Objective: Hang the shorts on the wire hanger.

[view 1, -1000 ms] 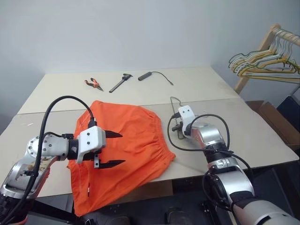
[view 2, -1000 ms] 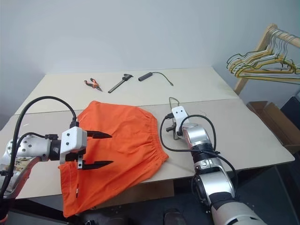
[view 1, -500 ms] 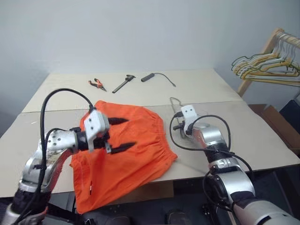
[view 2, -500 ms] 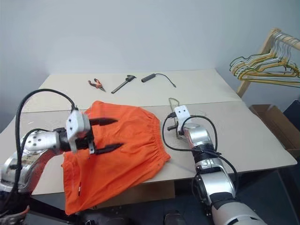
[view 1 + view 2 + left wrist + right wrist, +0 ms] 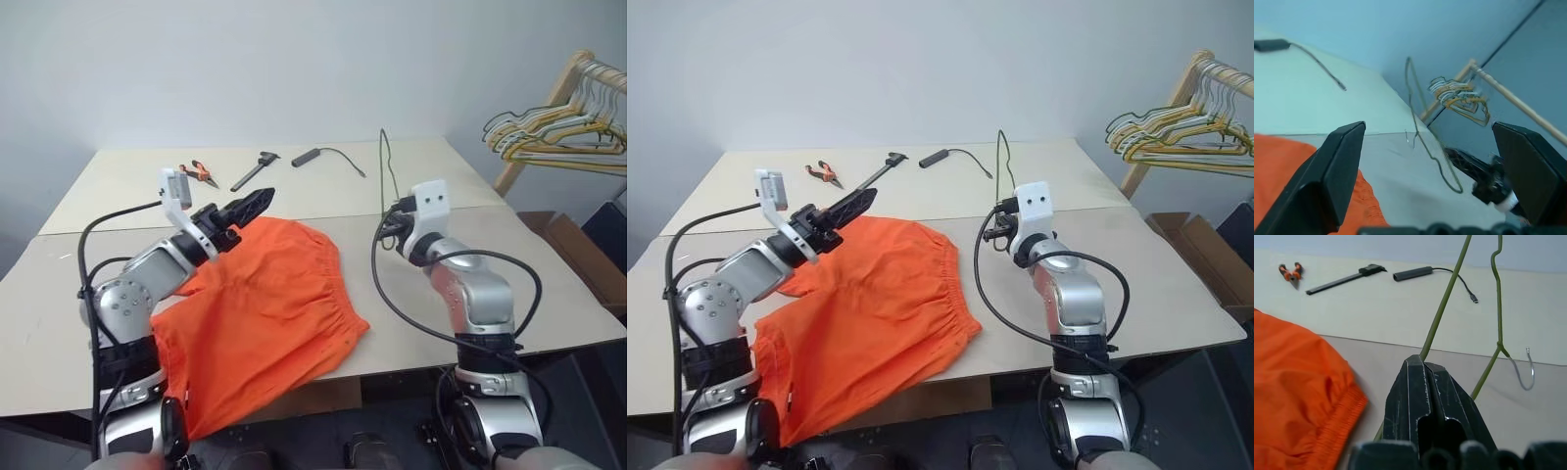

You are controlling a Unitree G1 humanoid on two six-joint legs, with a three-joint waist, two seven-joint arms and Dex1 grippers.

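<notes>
On the beige table (image 5: 549, 284), the orange shorts (image 5: 265, 313) lie spread flat, one leg draping over the near edge. Right gripper (image 5: 1422, 363): fingers pressed together on the wire hanger (image 5: 1444, 298), which it holds lifted clear of the table, the frame rising upward and the small hook (image 5: 1528, 369) hanging to one side. Left gripper (image 5: 250, 204): fingers spread wide, holding nothing, poised above the far edge of the shorts and pointing toward the hanger. Far side of the table: orange-handled pliers (image 5: 199, 172), a black caliper-like tool (image 5: 253, 169) and a black cable with a cylindrical end (image 5: 306, 156). At right, yellow and silver hangers (image 5: 549, 137) hang bunched on a wooden rack (image 5: 549, 108).
</notes>
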